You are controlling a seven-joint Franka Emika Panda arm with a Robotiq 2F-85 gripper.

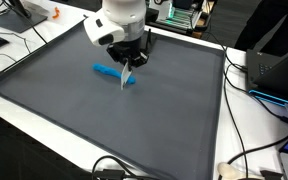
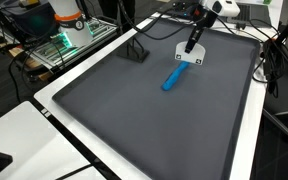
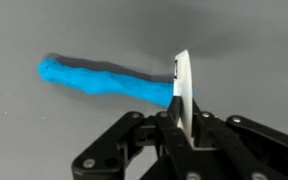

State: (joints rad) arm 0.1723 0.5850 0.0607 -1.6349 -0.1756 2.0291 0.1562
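Observation:
A thin white flat piece (image 3: 182, 85) stands upright and edge-on between the jaws of my gripper (image 3: 181, 122), which is shut on it. Behind it a lumpy blue stick (image 3: 99, 80) lies flat on the dark grey mat (image 3: 254, 50), stretching to the left. In both exterior views the gripper (image 1: 129, 62) (image 2: 191, 47) hangs over the far part of the mat, and the white piece (image 1: 125, 79) (image 2: 191, 60) points down at one end of the blue stick (image 1: 109, 72) (image 2: 172, 78). I cannot tell whether the white piece touches the stick.
The grey mat (image 1: 104, 120) covers most of a white table (image 1: 24, 125). Cables (image 1: 249, 150) and a dark laptop (image 1: 281, 70) lie along one side. A black stand (image 2: 136, 50) sits on the mat's far edge, beside a rack of electronics (image 2: 69, 30).

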